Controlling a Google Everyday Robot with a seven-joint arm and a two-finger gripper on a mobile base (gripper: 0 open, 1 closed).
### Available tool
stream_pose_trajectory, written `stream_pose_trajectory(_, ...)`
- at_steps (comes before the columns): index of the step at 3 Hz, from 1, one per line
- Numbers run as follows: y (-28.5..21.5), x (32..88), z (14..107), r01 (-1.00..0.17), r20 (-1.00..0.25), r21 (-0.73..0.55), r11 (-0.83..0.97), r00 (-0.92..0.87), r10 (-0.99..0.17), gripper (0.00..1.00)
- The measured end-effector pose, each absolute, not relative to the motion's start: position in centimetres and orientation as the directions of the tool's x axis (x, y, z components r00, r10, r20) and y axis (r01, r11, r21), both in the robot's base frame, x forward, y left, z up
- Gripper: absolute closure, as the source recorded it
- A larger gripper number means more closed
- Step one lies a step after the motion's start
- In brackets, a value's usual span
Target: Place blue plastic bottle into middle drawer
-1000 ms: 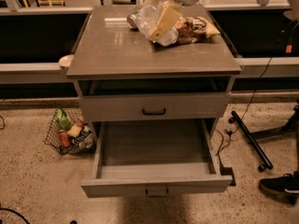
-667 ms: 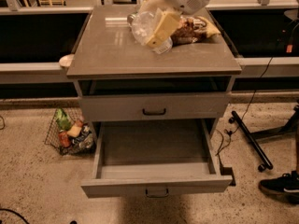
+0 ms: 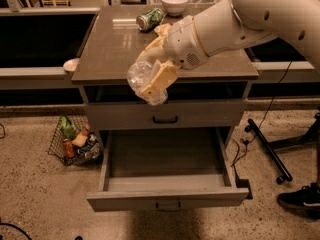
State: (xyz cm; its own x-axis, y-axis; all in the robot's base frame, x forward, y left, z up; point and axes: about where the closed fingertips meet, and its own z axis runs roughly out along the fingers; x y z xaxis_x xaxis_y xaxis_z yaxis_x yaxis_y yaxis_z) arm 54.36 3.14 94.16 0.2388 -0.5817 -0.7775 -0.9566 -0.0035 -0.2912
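My gripper (image 3: 151, 79) is shut on the blue plastic bottle (image 3: 138, 76), a translucent pale bottle held between its cream-coloured fingers (image 3: 159, 80). It hangs in the air at the cabinet top's front edge, above the upper drawer front (image 3: 165, 116) with the black handle. The middle drawer (image 3: 167, 194) is pulled wide open below, and its grey inside shows nothing in it. My white arm (image 3: 235, 19) reaches in from the upper right.
A green-and-silver can (image 3: 149, 19) lies on the cabinet top (image 3: 107, 49) at the back, beside a white bowl (image 3: 174, 3). A wire basket (image 3: 75, 141) with packets stands on the floor at the left. A black stand leg (image 3: 267, 149) and a shoe (image 3: 300, 200) lie at the right.
My arm has carried the bottle forward from over the cabinet top to its front edge and lower, toward the open drawer. The view now shows the can and bowl behind.
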Motion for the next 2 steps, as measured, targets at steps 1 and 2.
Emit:
stream_pose_trajectory(1, 3.1, 54.4, 94.2, -0.957, -0.778, -0.291, -0.004, 0.239, -0.582, 1.00)
stream_pose_trajectory(2, 3.4, 54.5, 89.9, -0.976, -0.813, -0.214, 0.030, 0.161, -0.559, 1.00)
